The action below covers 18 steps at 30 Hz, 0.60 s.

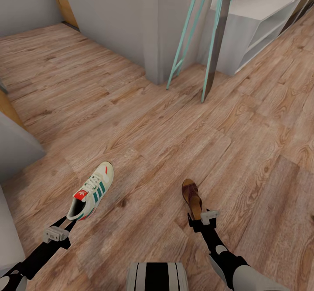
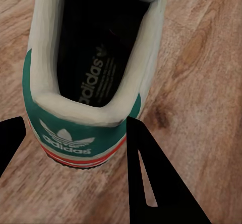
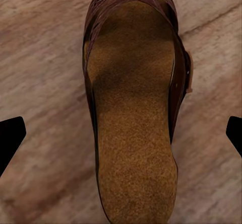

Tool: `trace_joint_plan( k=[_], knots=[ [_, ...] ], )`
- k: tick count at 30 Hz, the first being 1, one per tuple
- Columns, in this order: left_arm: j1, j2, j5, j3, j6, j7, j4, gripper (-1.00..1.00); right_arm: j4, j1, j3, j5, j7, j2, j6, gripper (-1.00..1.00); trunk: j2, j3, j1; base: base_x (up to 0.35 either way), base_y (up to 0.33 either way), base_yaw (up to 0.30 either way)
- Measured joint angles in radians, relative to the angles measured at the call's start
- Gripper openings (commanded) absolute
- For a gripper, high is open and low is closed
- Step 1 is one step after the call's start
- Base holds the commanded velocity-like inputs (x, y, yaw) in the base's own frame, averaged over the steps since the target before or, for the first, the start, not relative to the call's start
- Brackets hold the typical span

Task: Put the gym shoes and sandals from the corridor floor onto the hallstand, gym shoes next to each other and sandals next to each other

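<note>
Nearest the robot's trunk, warm wood-grain plank floor (image 1: 144, 151) spreads out in every direction, planks running diagonally across the head view. Low on the robot's left, the left gripper (image 1: 72, 223) holds a gym shoe (image 1: 91, 191) by the heel; the left wrist view has the black fingers (image 2: 151, 178) spread either side of the shoe's green heel tab (image 2: 75, 133), jaws partly closed and clamped on it. The shoe's long axis slants away and a little rightward, toe pointing away from the robot, sole up off the planks. Over on the right, the right gripper (image 1: 201, 219) sits right at the heel end of a brown sandal (image 1: 192, 197); fingertips (image 3: 10, 136) far apart at the edges of the right wrist view, open around the tan footbed (image 3: 133, 133). The sandal runs almost straight away, toe tilted slightly left. Further out, a grey wall corner (image 1: 152, 29), two teal poles (image 1: 187, 34) leaning, and at far right the pale grey hallstand (image 1: 257, 25) with open shelves.
</note>
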Motion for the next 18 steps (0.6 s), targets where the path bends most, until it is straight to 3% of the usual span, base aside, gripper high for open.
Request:
trace_joint_plan(
  k=[18],
  knots=[
    [0.0, -0.001, 0.0, 0.0, 0.0, 0.0, 0.0, -1.0, 0.0, 0.0, 0.0, 0.0, 0.0, -0.015, 0.0, 1.0, 0.0, 0.0, 0.0, 0.0, 0.0, 0.0]
  ],
)
